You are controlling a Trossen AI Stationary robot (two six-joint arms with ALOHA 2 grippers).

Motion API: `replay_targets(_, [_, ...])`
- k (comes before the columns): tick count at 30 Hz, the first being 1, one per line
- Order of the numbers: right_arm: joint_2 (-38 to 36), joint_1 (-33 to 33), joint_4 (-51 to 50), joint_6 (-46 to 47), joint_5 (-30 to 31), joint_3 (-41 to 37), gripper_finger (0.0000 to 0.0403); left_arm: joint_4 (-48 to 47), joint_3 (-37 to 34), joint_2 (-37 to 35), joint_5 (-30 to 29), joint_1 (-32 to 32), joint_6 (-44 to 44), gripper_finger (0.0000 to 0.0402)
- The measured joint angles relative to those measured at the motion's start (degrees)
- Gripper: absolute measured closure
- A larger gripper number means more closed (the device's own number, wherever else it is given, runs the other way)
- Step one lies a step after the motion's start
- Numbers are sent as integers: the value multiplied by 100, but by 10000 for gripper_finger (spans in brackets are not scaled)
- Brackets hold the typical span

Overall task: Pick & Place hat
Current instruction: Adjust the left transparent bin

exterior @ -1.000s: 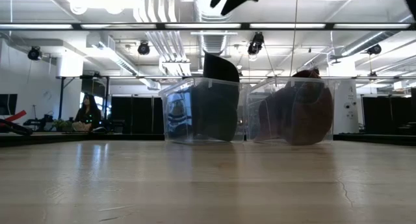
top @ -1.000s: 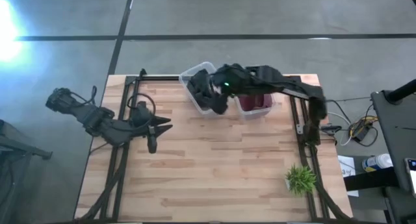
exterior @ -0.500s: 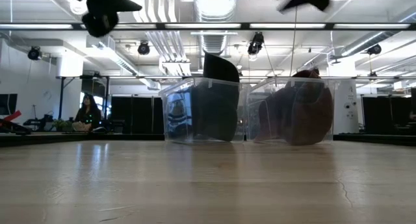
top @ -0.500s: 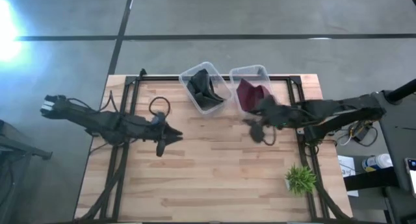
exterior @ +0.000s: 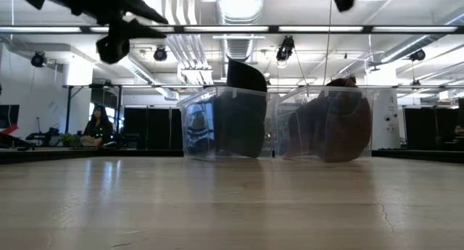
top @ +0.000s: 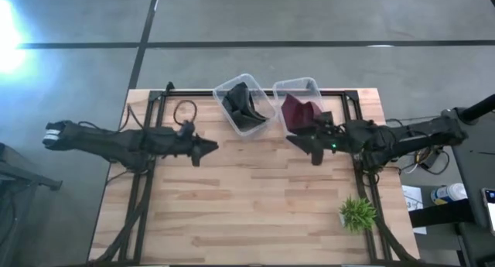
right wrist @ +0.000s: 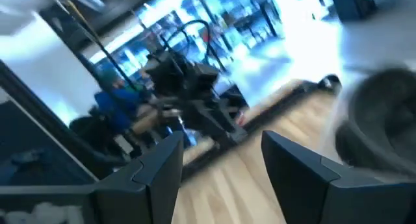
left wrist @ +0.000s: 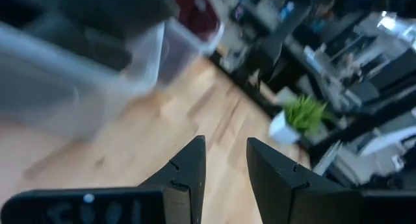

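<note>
A black hat (top: 246, 106) lies in the left clear bin (top: 226, 90), and its top pokes above the rim (exterior: 245, 75). A dark red hat (top: 300, 112) fills the right clear bin (top: 311, 85), also seen at table height (exterior: 330, 127). My right gripper (top: 298, 140) hovers open just on the near side of the red hat's bin, its fingers apart (right wrist: 221, 165). My left gripper (top: 210, 147) hovers open above the table, to the left and near side of the black hat's bin; its own view shows the fingers slightly apart (left wrist: 224, 165). Both are high above the tabletop (exterior: 116, 22).
A small potted plant (top: 357, 213) stands near the table's right near corner. Dark frame rails (top: 151, 120) run along the left and right sides of the wooden table. The broad middle and near part of the tabletop (top: 247, 205) is bare wood.
My right gripper has pulled away from above the black hat's bin, swinging toward the table's right and near side, and now sits beside the red hat's bin. My left arm has stretched out, carrying its gripper toward the table's middle. Both hats have stayed in their bins.
</note>
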Motion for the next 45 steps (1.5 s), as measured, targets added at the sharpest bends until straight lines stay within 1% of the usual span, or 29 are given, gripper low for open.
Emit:
replay_targets(2, [274, -271, 218, 28, -233, 113, 197, -133, 222, -69, 7, 183, 155, 296])
replay_targets(4, [528, -572, 177, 389, -607, 325, 197, -467, 483, -129, 9, 357, 239, 296])
replay_targets(6, [699, -772, 201, 602, -1050, 608, 197, -977, 789, -180, 35, 473, 327, 296])
replay_targets(8, [809, -880, 267, 709, -1313, 894, 197, -1561, 1076, -215, 48, 514, 451, 296])
replay_targets(10, [969, -920, 276, 541, -1328, 1187, 197, -2091, 1352, -236, 54, 514, 533, 296])
replay_targets(12, [1138, -923, 336, 24, -1321, 1435, 197, -2483, 1556, -245, 55, 510, 566, 296])
replay_targets(13, [1238, -874, 524, -312, -1262, 1575, 197, -2588, 1644, -249, 55, 510, 568, 296])
replay_targets(14, [1372, -823, 622, -429, -1136, 1773, 197, -2676, 1718, -251, 55, 510, 570, 296])
replay_targets(15, [1538, -817, 439, -369, -1087, 2019, 197, -2742, 1782, -251, 54, 510, 572, 296])
replay_targets(16, [1731, -872, -140, -239, -1108, 2300, 197, -2747, 1826, -256, 62, 510, 572, 296])
replay_targets(18, [2210, -982, -1799, -130, -1124, 2886, 197, -2743, 1875, -263, 132, 508, 609, 296])
replay_targets(20, [2870, -1050, -3174, -156, -998, 3410, 197, -2783, 1878, -285, 212, 503, 674, 296])
replay_targets(22, [3544, -1095, -4173, -225, -995, 3853, 197, -3057, 1878, -324, 312, 503, 695, 296])
replay_targets(23, [3817, -1092, -4469, -272, -1076, 4138, 197, -3294, 1878, -354, 312, 498, 697, 296])
replay_targets(25, [4246, -1099, -4776, -331, -1365, 4763, 197, -3876, 1859, -414, 304, 499, 673, 296])
replay_targets(27, [4688, -1121, -5250, -487, -1438, 5308, 197, -4356, 1822, -507, 248, 499, 539, 296])
replay_targets(31, [5674, -1234, -6082, -732, -733, 6414, 197, -4745, 1794, -727, 93, 499, 271, 296])
replay_targets(37, [6680, -1463, -7199, -789, -723, 7992, 197, -4785, 1714, -1080, 94, 499, 151, 296])
replay_targets(41, [7362, -1492, -7636, -793, -792, 8782, 197, -4778, 1655, -1234, 92, 499, 149, 296])
replay_targets(45, [7465, -1479, -7558, -568, -1296, 8741, 197, -4784, 1528, -1363, 92, 499, 146, 296])
